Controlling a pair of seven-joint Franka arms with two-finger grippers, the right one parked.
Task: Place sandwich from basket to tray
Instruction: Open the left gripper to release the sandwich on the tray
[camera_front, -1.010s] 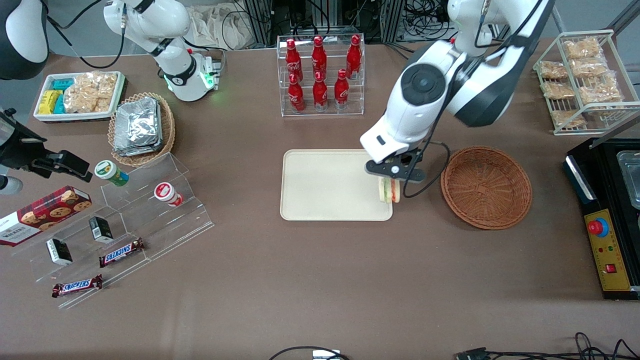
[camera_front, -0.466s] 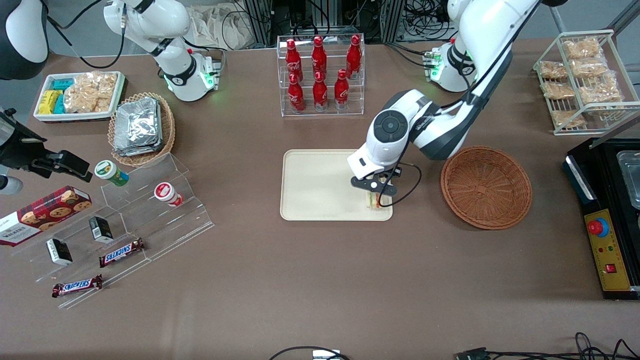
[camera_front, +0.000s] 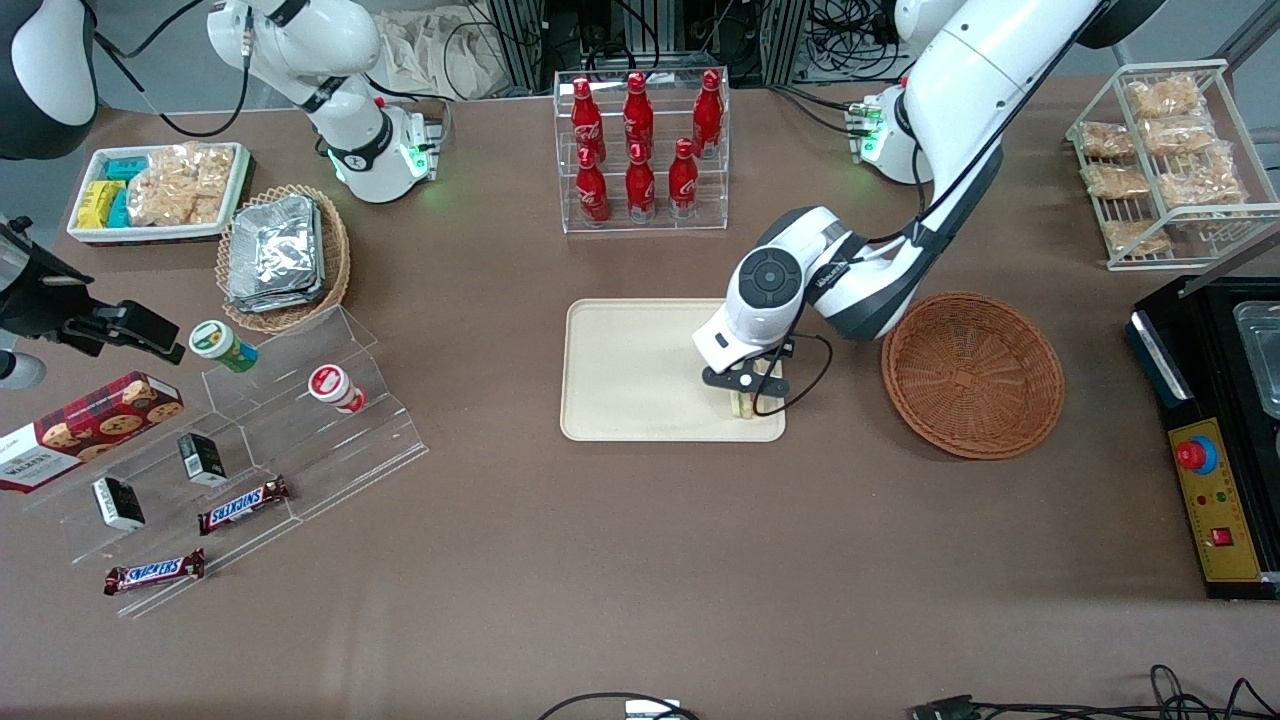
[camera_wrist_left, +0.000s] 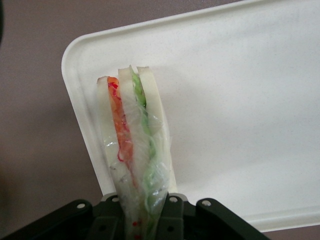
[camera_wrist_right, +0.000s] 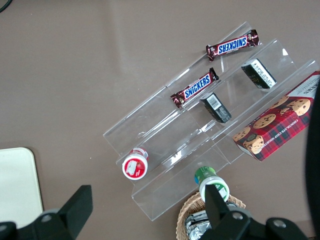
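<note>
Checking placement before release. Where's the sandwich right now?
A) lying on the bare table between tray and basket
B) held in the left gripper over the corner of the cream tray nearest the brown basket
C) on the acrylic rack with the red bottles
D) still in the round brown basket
B: the left gripper is shut on the sandwich, which hangs over the tray corner nearest the basket, which holds nothing.
</note>
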